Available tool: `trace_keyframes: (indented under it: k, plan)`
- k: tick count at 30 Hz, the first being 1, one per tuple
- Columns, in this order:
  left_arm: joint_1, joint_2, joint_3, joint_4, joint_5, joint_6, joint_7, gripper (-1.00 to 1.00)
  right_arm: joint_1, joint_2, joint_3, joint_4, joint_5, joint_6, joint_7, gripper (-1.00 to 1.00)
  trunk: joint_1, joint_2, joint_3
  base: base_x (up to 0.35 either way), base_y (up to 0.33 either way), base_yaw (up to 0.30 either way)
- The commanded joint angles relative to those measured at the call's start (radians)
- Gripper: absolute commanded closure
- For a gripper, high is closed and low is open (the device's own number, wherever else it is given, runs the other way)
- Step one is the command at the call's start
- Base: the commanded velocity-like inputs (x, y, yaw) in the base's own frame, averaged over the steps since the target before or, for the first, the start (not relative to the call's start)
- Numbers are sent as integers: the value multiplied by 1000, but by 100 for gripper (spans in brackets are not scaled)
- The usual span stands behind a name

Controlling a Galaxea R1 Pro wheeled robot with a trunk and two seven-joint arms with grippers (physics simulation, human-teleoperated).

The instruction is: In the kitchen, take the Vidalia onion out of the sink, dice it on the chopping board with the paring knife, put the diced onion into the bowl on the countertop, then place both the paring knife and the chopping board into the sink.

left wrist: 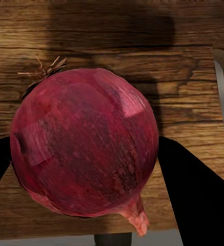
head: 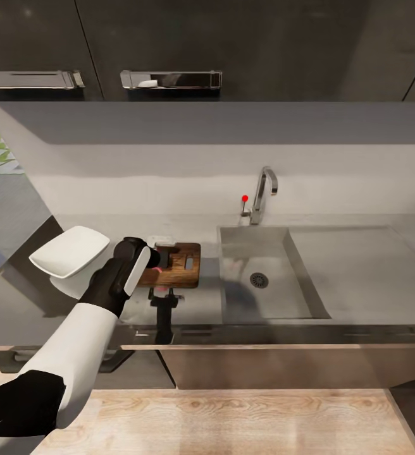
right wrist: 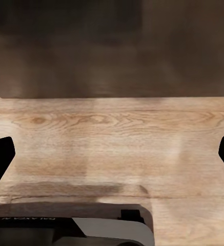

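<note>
On the long light grey countertop (head: 195,303), beside the pale sink (head: 277,253) with its chrome tap (head: 264,193), my left gripper (left wrist: 86,164) hangs over the chopping board (head: 185,268), jaws clamped on the onion (left wrist: 83,143) with a finger against either flank. I judge this the set-down step: lower the bulb onto the wood, then let go. After that comes the paring knife (head: 164,241), which lies at the board's far edge (partly behind my wrist). The white bowl (head: 71,251) sits near the board, away from the sink. My right gripper (right wrist: 112,159) hangs with its jaws spread wide over wood-grain floor (right wrist: 112,133).
</note>
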Motion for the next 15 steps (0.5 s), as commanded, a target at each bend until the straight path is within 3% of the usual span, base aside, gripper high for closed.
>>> trace_keyframes:
  k: [1, 7, 15]
  plan:
    - [-1, 0, -1, -1, 10, 3, 9, 100, 0, -2, 8, -1, -8, -2, -8, -100, 1, -2, -2, 75, 0, 0]
    - [-1, -1, -1, 1, 10, 3, 9, 100, 0, -1, 8, -2, -8, -2, -8, -100, 1, -2, -2, 142, 0, 0]
    - [-1, 0, -1, 5, 10, 3, 9, 100, 0, -1, 8, -1, -8, -2, -8, -100, 1, -2, -2, 26, 0, 0]
